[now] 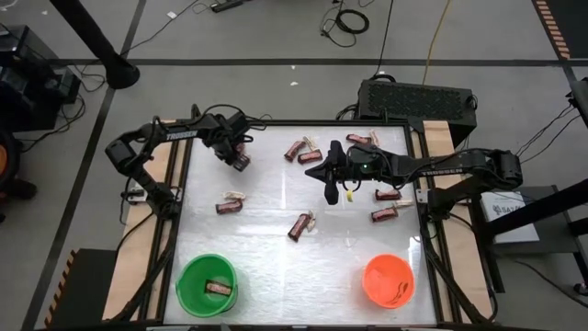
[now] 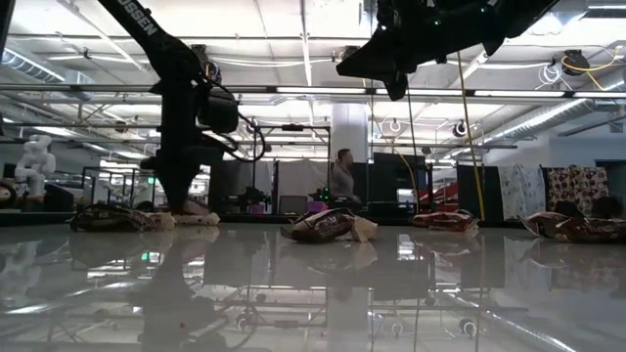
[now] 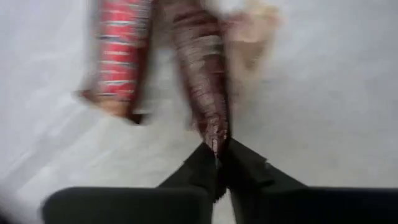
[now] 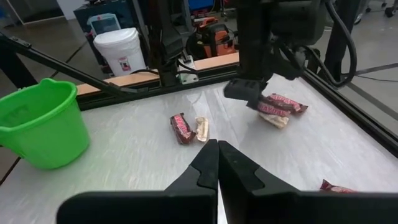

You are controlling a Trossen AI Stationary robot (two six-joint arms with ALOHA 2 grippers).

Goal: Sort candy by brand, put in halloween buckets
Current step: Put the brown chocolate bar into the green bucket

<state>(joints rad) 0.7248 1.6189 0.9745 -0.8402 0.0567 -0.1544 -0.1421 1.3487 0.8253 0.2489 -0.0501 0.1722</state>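
Note:
My left gripper (image 1: 242, 165) is down at the table's far left part, shut on a dark reddish-brown candy bar (image 3: 202, 68). A red-wrapped bar (image 3: 119, 56) and a pale tan one (image 3: 252, 28) lie right beside that bar. My right gripper (image 1: 331, 195) hangs shut and empty, high over the table's middle (image 2: 396, 90). Several more bars lie flat on the table (image 1: 303, 150) (image 1: 232, 202) (image 1: 300, 223) (image 1: 386, 213). The green bucket (image 1: 207, 285) stands at the near left with one bar (image 1: 218, 289) inside. The orange bucket (image 1: 388, 280) stands at the near right. My left gripper pinches the dark reddish-brown bar by its near end (image 3: 215, 138) between the two fingertips (image 3: 202, 165), coming from above and pointing down. The bar stretches away from the fingers along their line, low over the table beside two other bars. Whether it is lifted clear, I cannot tell.
Raised rails run along the table's left and right edges (image 1: 175, 211) (image 1: 424, 221). A dark box (image 1: 415, 97) sits beyond the far right corner. The strip of table between the two buckets (image 1: 299, 280) holds no candy.

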